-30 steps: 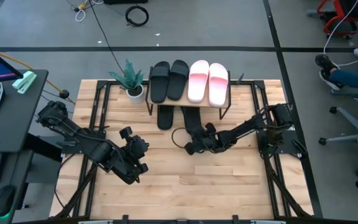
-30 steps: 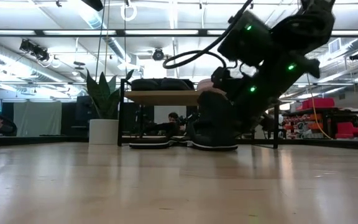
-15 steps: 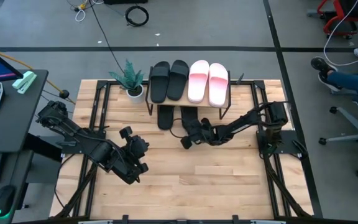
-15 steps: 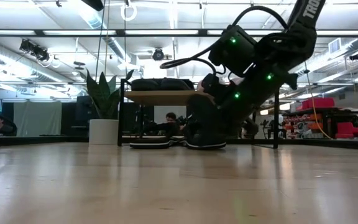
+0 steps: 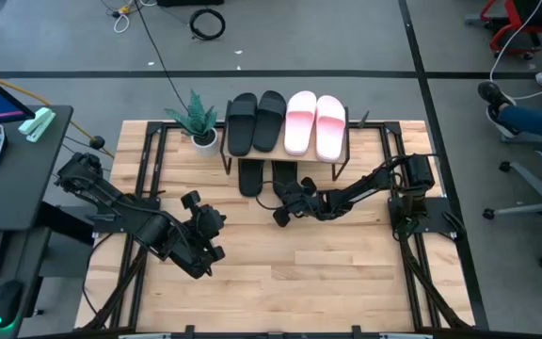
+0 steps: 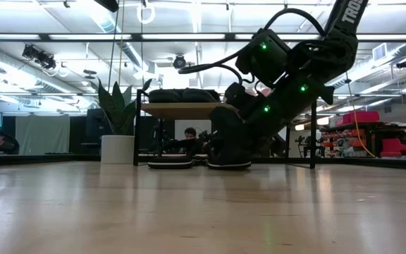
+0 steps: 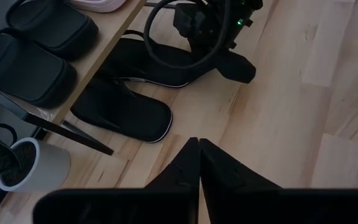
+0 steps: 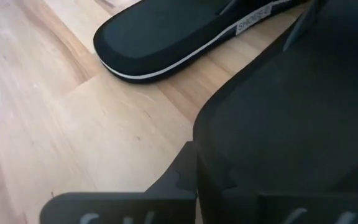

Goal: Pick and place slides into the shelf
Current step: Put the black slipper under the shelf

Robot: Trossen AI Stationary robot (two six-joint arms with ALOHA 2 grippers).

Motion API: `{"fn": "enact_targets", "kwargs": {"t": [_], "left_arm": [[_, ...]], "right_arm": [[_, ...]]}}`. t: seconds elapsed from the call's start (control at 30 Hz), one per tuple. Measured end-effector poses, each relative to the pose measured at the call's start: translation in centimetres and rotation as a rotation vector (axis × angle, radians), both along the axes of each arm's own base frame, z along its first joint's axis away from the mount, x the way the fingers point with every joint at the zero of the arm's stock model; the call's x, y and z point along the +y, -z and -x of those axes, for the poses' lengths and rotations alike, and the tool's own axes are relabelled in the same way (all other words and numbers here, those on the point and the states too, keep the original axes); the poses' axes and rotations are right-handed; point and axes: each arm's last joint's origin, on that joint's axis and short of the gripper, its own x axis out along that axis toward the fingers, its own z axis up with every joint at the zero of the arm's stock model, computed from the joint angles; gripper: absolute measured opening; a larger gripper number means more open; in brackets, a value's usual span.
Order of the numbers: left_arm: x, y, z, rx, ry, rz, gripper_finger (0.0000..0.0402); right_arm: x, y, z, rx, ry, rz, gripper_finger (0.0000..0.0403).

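The shelf (image 5: pixel 348 133) stands at the table's far side with two black slides (image 5: pixel 255 121) and two pink slides (image 5: pixel 314 124) on its top board. Below it a black slide (image 5: pixel 249 177) lies flat on the table. Beside that one lies another black slide (image 5: pixel 286 177), its toe end under the board. My right gripper (image 5: pixel 280 214) is shut at this slide's near end. My left gripper (image 5: pixel 196 205) hovers shut over the table's left middle, pointing toward the shelf, touching nothing. My right gripper meets the near, heel end (image 8: pixel 229 146) of the black slide with its shut fingers (image 8: pixel 188 174). The fingers slant down from the table's right side, roughly across the slide. The slide lies flat on the table, its far part under the shelf board.
A potted plant (image 5: pixel 200 127) stands just left of the shelf. The shelf's thin black legs (image 7: pixel 73 130) stand close to the left black slide. Bare wood fills the table's near half. A seated person's legs (image 5: pixel 525 108) show off the table's far right.
My right gripper has gone toward the far edge and a little left, staying shut, and has tipped. The black slide in front of it has slid along the table farther under the shelf, closer to the other black slide.
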Motion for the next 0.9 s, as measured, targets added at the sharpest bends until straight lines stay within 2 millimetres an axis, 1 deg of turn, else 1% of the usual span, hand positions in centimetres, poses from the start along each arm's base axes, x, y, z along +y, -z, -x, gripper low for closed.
{"fn": "enact_targets", "kwargs": {"t": [0.1,0.2,0.47,0.57,0.67,0.77,0.9], "left_arm": [[0.0,0.0,0.0,0.0,0.0,0.0,0.0024],[0.0,0.0,0.0,0.004,0.005,-0.005,0.0025],[0.0,0.0,0.0,0.006,0.009,-0.008,0.0006],[0.0,0.0,0.0,0.007,0.009,-0.009,0.0007],[0.0,0.0,0.0,0.007,0.009,-0.008,0.0017],[0.0,0.0,0.0,0.006,0.009,-0.008,0.0025],[0.0,0.0,0.0,0.006,0.009,-0.008,0.0022]], "right_arm": [[0.42,-0.18,-0.17,-0.022,-0.019,0.007,0.0],[0.63,-0.56,-0.51,-0.056,-0.054,0.036,0.0],[0.64,-0.81,-0.51,-0.063,-0.045,0.044,0.0],[0.64,-0.73,-0.44,-0.054,-0.042,0.042,0.0],[0.63,-0.69,-0.37,-0.045,-0.033,0.049,0.0],[0.52,-0.45,-0.07,-0.001,-0.004,0.076,0.0],[0.44,-0.3,0.13,0.03,0.015,0.094,0.0]]}}
